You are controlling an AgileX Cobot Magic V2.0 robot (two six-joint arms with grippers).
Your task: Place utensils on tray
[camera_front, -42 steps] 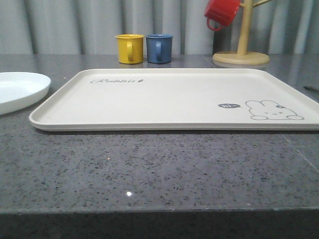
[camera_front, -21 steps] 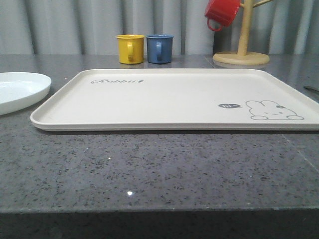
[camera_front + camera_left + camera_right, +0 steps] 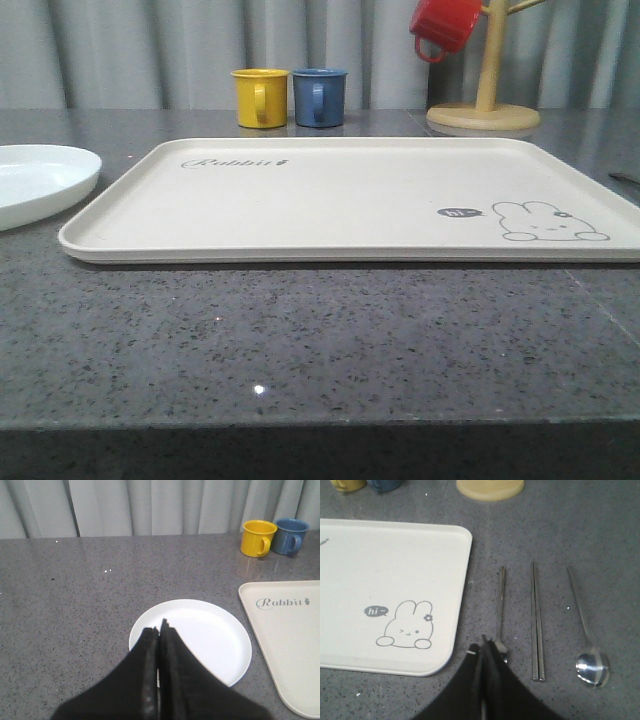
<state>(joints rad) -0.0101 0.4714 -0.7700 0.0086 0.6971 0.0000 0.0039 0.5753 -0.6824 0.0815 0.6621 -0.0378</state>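
The cream tray (image 3: 350, 200) with the rabbit drawing lies across the middle of the table, bare; its corner also shows in the right wrist view (image 3: 395, 570). Three silver utensils lie side by side on the stone beside the tray: a fork (image 3: 501, 600), a pair of chopsticks (image 3: 536, 620) and a spoon (image 3: 587, 650). My right gripper (image 3: 484, 647) is shut with nothing in it, its tips above the fork's head. My left gripper (image 3: 159, 629) is shut and empty, hanging over the white plate (image 3: 210, 640).
The white plate (image 3: 35, 180) sits left of the tray. A yellow mug (image 3: 260, 97) and a blue mug (image 3: 320, 96) stand behind the tray. At the back right a wooden mug tree (image 3: 485, 100) holds a red mug (image 3: 445, 25).
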